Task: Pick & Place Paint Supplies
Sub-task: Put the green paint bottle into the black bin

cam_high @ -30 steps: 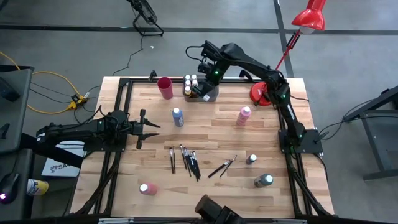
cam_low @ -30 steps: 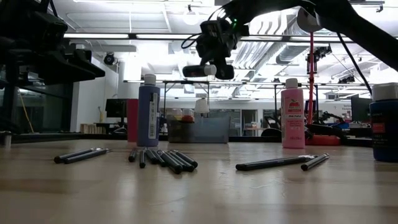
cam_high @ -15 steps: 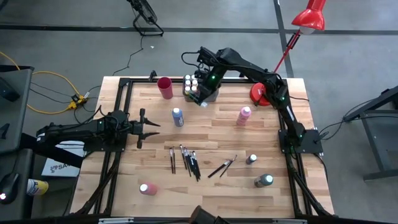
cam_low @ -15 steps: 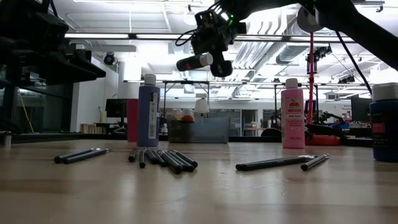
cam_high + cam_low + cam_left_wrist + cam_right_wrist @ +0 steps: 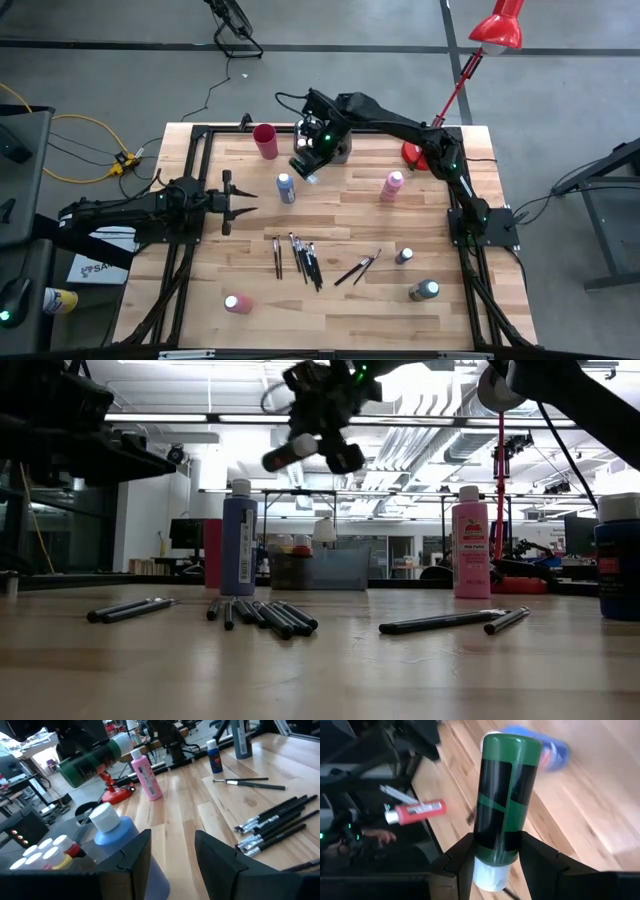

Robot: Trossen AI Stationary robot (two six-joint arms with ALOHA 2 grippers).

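My right gripper [image 5: 492, 857] is shut on a dark green paint bottle [image 5: 502, 800] with a pale cap, high above the table between the grey tray [image 5: 338, 150] and the standing blue bottle [image 5: 286, 187]. The low view shows the same green bottle [image 5: 290, 452] slanted in the air. My left gripper [image 5: 172, 860] waits open at the table's left side, pointing level at the blue bottle [image 5: 112, 832]. A pink bottle [image 5: 392, 186] stands on its base. Dark-handled brushes [image 5: 300, 258] lie flat near the table's middle. My right gripper pinches the green bottle between its two fingers [image 5: 462, 857], on the sides of its body just above the pale cap [image 5: 490, 875]. The fingers come slanting down from the far right. The bottle is lifted clear of table and tray, tilted.
A red cup [image 5: 265, 140] stands left of the tray, which holds several pale-capped bottles [image 5: 42, 850]. Two more brushes [image 5: 358, 267], two small bottles [image 5: 404, 256] [image 5: 424, 291] and a standing pink bottle [image 5: 237, 303] are on the near half. A red lamp base [image 5: 415, 152] stands at the far right.
My right gripper has carried the green bottle away from above the tray, toward the table's left and slightly nearer, rolling its wrist. The bottle has tipped from about level to slanted.
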